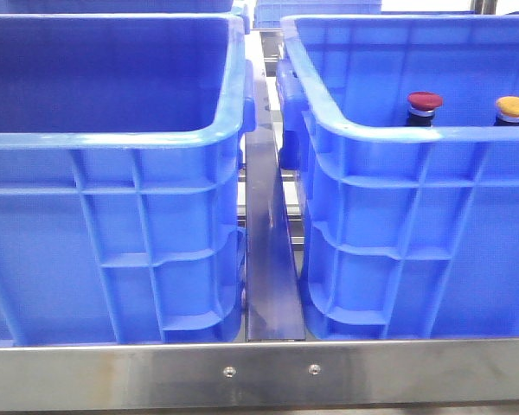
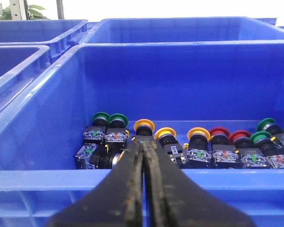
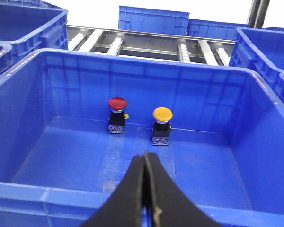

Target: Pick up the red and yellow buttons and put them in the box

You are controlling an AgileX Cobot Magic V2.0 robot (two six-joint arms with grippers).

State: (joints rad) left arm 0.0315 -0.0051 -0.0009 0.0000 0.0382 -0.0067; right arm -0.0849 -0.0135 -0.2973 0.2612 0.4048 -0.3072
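- Light is bright and even in all three views, coming from above; the blue is heavily saturated.
- In the front view the right crate [image 1: 398,216] has a pale sheen along its rim, and the steel rail [image 1: 259,373] at the near edge shows soft, dull glare.
- The left crate [image 1: 112,199] is darker inside, shaded toward its back wall.
- Both wrist views burn out to pure white at the far background.
- The jaws in both wrist views are close, dark and blurred.
- The red button [image 3: 117,104] and yellow button [image 3: 163,114] are sharp, with faint shadows.
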